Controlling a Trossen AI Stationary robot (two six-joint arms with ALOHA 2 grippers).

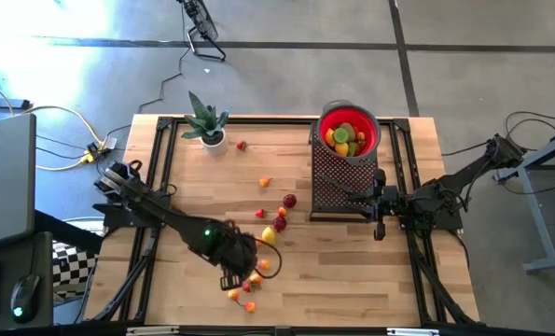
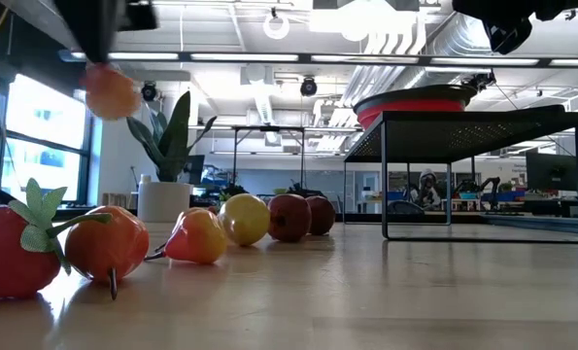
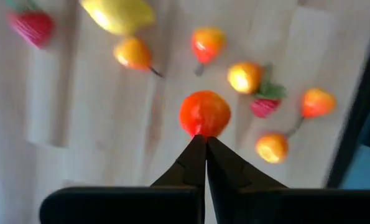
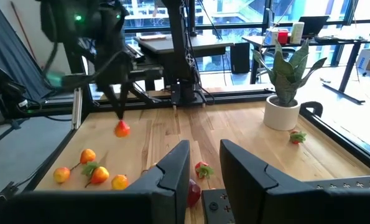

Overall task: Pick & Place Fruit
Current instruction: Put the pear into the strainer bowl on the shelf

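We have the left gripper (image 3: 204, 140) clenched on an orange-red fruit (image 3: 204, 113), lifted clear of the table at about seven o'clock. Next comes the carry to the bowl (image 1: 350, 129) at one o'clock. The right gripper (image 4: 203, 165) waits, part open, empty.

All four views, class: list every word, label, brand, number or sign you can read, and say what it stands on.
None can be read.
The bottles and box on the far desk in the right wrist view carry marks too small to read.
The red bowl, potted plant and fruit are unmarked.
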